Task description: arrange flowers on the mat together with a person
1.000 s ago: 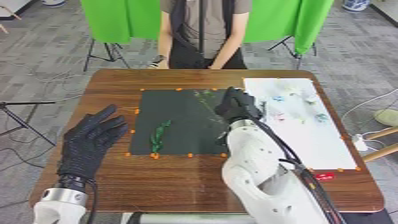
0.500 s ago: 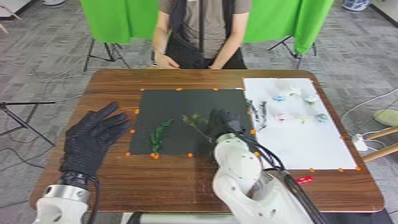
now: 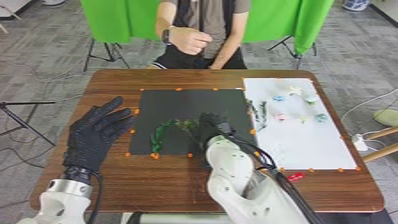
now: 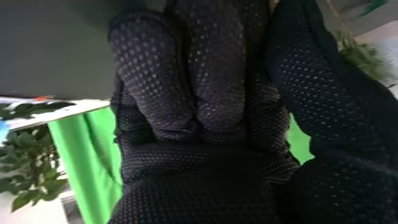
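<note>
"One sprig (image 3: 185,124) pinched in the right hand (image 3: 210,125), over the dark mat (image 3: 178,104)!"

"Placing stage, I'd say: lower it beside the green stem (image 3: 159,136), then release. Left hand (image 3: 92,134), fingers loosely spread."

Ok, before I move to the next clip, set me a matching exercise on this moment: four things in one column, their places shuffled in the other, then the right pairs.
Things
1. The robot's left hand
2. Dark green leafy stem
3. Pink flower
4. Green curtain

Places
A. Lying on the white sheet
B. Hanging beyond the far edge of the table
C. Lying on the left part of the black mat
D. At the left side of the table, just left of the black mat

Right pairs: 1-D, 2-C, 3-A, 4-B
</note>
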`<control>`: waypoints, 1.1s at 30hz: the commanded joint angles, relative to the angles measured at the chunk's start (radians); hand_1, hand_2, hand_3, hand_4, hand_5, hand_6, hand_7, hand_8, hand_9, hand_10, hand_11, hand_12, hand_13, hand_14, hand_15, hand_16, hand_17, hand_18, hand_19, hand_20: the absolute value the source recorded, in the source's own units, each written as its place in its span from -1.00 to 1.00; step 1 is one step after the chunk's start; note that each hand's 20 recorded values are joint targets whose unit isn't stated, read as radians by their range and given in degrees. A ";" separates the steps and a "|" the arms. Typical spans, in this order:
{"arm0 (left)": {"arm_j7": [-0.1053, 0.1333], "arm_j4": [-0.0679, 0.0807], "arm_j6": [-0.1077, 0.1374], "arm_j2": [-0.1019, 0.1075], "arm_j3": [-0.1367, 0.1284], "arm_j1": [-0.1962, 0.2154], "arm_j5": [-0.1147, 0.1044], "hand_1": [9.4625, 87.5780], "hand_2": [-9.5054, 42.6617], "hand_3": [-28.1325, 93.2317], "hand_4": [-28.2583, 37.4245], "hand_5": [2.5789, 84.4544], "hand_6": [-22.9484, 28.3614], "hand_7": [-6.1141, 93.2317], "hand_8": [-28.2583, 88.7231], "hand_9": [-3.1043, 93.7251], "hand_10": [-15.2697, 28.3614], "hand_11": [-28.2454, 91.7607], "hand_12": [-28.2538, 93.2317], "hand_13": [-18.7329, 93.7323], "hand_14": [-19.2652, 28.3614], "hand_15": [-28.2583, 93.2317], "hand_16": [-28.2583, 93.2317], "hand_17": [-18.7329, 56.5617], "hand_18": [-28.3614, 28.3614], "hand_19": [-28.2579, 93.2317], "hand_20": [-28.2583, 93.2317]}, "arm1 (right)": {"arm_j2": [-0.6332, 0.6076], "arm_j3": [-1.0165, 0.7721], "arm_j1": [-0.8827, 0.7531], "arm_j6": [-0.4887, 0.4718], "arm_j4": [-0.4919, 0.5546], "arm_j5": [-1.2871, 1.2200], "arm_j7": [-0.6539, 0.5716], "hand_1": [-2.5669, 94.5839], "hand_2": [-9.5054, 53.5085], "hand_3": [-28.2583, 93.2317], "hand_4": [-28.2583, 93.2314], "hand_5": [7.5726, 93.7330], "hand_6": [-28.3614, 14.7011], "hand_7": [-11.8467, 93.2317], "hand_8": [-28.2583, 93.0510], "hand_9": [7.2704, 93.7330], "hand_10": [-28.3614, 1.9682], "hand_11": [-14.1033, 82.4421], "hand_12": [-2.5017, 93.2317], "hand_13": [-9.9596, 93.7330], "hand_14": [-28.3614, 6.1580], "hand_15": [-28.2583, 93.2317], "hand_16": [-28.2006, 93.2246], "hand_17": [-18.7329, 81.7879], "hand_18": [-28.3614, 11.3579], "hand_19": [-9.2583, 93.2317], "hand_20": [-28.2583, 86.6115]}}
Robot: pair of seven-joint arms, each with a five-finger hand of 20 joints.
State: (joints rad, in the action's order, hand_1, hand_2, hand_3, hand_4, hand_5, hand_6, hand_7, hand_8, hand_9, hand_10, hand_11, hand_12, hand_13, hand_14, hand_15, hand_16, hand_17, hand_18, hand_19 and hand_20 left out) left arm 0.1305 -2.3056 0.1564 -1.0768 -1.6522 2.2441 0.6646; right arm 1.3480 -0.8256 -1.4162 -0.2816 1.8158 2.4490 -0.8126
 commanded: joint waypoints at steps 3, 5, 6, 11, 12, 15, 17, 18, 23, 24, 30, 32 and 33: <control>-0.018 0.005 -0.009 0.002 0.005 0.006 0.007 -0.66 -0.27 0.72 -0.92 -0.05 0.40 -0.65 -0.66 -0.12 0.84 -0.05 -0.36 -0.16 1.00 0.37 -0.75 -0.68 0.91 0.55 -0.69 | 0.049 0.018 0.002 -0.054 -0.005 -0.022 0.005 -0.05 -1.00 0.72 -1.00 1.00 0.32 -0.36 -0.44 1.00 0.00 0.15 -0.61 0.72 -0.11 0.58 -0.31 -0.17 -0.53 0.78 -0.43; -0.019 0.004 -0.009 0.002 0.003 0.008 0.006 -0.66 -0.27 0.72 -0.92 -0.05 0.40 -0.65 -0.66 -0.12 0.84 -0.05 -0.36 -0.16 1.00 0.37 -0.75 -0.68 0.91 0.55 -0.69 | 0.056 0.018 -0.002 -0.060 -0.001 -0.018 0.008 -0.05 -1.00 0.72 -1.00 1.00 0.32 -0.35 -0.45 1.00 -0.01 0.16 -0.61 0.72 -0.11 0.59 -0.31 -0.17 -0.53 0.78 -0.44; -0.019 0.004 -0.007 0.004 0.004 0.008 0.007 -0.66 -0.27 0.72 -0.92 -0.05 0.40 -0.65 -0.66 -0.12 0.84 -0.05 -0.36 -0.16 1.00 0.37 -0.75 -0.68 0.91 0.55 -0.69 | 0.058 0.019 -0.002 -0.061 0.000 -0.018 0.008 -0.05 -1.00 0.72 -1.00 1.00 0.32 -0.34 -0.46 1.00 -0.01 0.16 -0.61 0.72 -0.11 0.59 -0.31 -0.17 -0.53 0.78 -0.44; -0.020 0.005 -0.009 0.005 0.007 0.007 0.006 -0.66 -0.27 0.72 -0.92 -0.05 0.40 -0.65 -0.66 -0.12 0.84 -0.05 -0.36 -0.16 1.00 0.37 -0.75 -0.68 0.91 0.55 -0.69 | 0.069 0.019 -0.001 -0.071 -0.002 -0.025 0.003 -0.07 -0.99 0.73 -1.00 1.00 0.33 -0.32 -0.49 1.00 -0.02 0.18 -0.61 0.73 -0.13 0.60 -0.31 -0.17 -0.54 0.79 -0.45; -0.020 0.005 -0.009 0.007 0.005 0.008 0.007 -0.66 -0.27 0.72 -0.92 -0.05 0.40 -0.65 -0.66 -0.12 0.84 -0.05 -0.36 -0.16 1.00 0.37 -0.75 -0.68 0.91 0.55 -0.69 | 0.075 0.016 0.000 -0.070 -0.004 -0.029 0.002 -0.08 -0.98 0.73 -1.00 1.00 0.33 -0.32 -0.50 1.00 -0.03 0.18 -0.62 0.73 -0.14 0.60 -0.31 -0.17 -0.55 0.79 -0.45; -0.023 0.004 -0.008 0.007 0.004 0.008 0.006 -0.66 -0.28 0.72 -0.91 -0.05 0.40 -0.65 -0.66 -0.12 0.84 -0.05 -0.36 -0.16 1.00 0.37 -0.75 -0.68 0.91 0.55 -0.69 | 0.085 0.015 0.003 -0.070 -0.011 -0.017 0.003 -0.10 -0.94 0.74 -1.00 1.00 0.34 -0.29 -0.57 1.00 -0.03 0.20 -0.62 0.73 -0.15 0.60 -0.31 -0.17 -0.56 0.80 -0.47; -0.022 0.006 -0.007 0.011 0.008 0.003 0.007 -0.66 -0.28 0.72 -0.91 -0.05 0.40 -0.65 -0.66 -0.12 0.84 -0.05 -0.36 -0.16 1.00 0.37 -0.75 -0.68 0.91 0.55 -0.69 | 0.090 0.011 0.004 -0.071 -0.016 -0.013 0.000 -0.12 -0.92 0.75 -1.00 1.00 0.35 -0.25 -0.66 1.00 -0.04 0.22 -0.63 0.75 -0.15 0.60 -0.31 -0.16 -0.57 0.82 -0.49; -0.020 0.005 -0.006 0.013 0.008 0.003 0.006 -0.66 -0.28 0.73 -0.91 -0.05 0.40 -0.65 -0.66 -0.12 0.84 -0.05 -0.36 -0.16 1.00 0.37 -0.75 -0.68 0.91 0.55 -0.69 | 0.092 0.009 0.005 -0.073 -0.019 -0.010 -0.001 -0.13 -0.91 0.76 -1.00 1.00 0.35 -0.22 -0.72 1.00 -0.03 0.23 -0.64 0.75 -0.16 0.60 -0.31 -0.16 -0.58 0.82 -0.50; -0.018 -0.002 0.001 0.013 -0.001 0.016 0.007 -0.66 -0.28 0.73 -0.91 -0.05 0.40 -0.65 -0.66 -0.12 0.84 -0.05 -0.36 -0.16 1.00 0.38 -0.75 -0.68 0.91 0.55 -0.69 | 0.087 0.010 0.011 -0.088 -0.014 -0.026 -0.049 -0.16 -0.86 0.75 -1.00 1.00 0.34 -0.19 -0.77 1.00 -0.05 0.24 -0.64 0.76 -0.16 0.60 -0.31 -0.15 -0.59 0.84 -0.51; -0.017 -0.005 0.001 0.013 -0.006 0.023 0.007 -0.65 -0.28 0.73 -0.91 -0.05 0.40 -0.65 -0.66 -0.12 0.84 -0.05 -0.36 -0.16 1.00 0.37 -0.75 -0.68 0.91 0.55 -0.69 | 0.083 0.014 0.013 -0.079 -0.014 -0.019 -0.053 -0.18 -0.86 0.75 -1.00 1.00 0.34 -0.19 -0.77 1.00 -0.05 0.24 -0.64 0.76 -0.17 0.60 -0.31 -0.15 -0.60 0.84 -0.52; -0.003 -0.012 0.016 0.030 -0.011 0.044 -0.003 -0.65 -0.28 0.73 -0.90 -0.05 0.40 -0.65 -0.66 -0.12 0.84 -0.05 -0.36 -0.16 1.00 0.37 -0.75 -0.68 0.91 0.55 -0.69 | 0.068 0.014 0.029 -0.072 -0.006 -0.021 -0.091 -0.24 -0.84 0.74 -1.00 1.00 0.33 -0.22 -0.77 1.00 -0.07 0.22 -0.63 0.75 -0.19 0.60 -0.31 -0.15 -0.63 0.85 -0.53; 0.002 -0.014 0.019 0.032 -0.013 0.047 -0.005 -0.65 -0.28 0.73 -0.90 -0.05 0.40 -0.65 -0.66 -0.12 0.84 -0.05 -0.36 -0.16 1.00 0.38 -0.75 -0.68 0.91 0.55 -0.69 | 0.062 0.010 0.032 -0.070 0.002 -0.016 -0.098 -0.25 -0.83 0.74 -0.99 1.00 0.33 -0.22 -0.77 1.00 -0.08 0.22 -0.63 0.75 -0.20 0.60 -0.31 -0.15 -0.63 0.86 -0.54; 0.006 -0.016 0.021 0.033 -0.015 0.051 -0.006 -0.65 -0.28 0.73 -0.90 -0.05 0.40 -0.65 -0.66 -0.12 0.84 -0.05 -0.36 -0.16 1.00 0.38 -0.75 -0.68 0.91 0.55 -0.69 | 0.067 -0.002 0.030 -0.074 0.005 -0.012 -0.094 -0.25 -0.83 0.74 -0.99 1.00 0.32 -0.22 -0.77 1.00 -0.08 0.22 -0.63 0.75 -0.20 0.60 -0.31 -0.15 -0.64 0.86 -0.54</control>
State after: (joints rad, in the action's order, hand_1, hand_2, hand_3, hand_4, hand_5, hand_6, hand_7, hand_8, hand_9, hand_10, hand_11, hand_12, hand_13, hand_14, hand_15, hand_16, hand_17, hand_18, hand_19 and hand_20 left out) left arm 0.1263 -2.3138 0.1593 -1.0531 -1.6581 2.2637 0.6644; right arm 1.4270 -0.8114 -1.4016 -0.3556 1.8000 2.4240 -0.8822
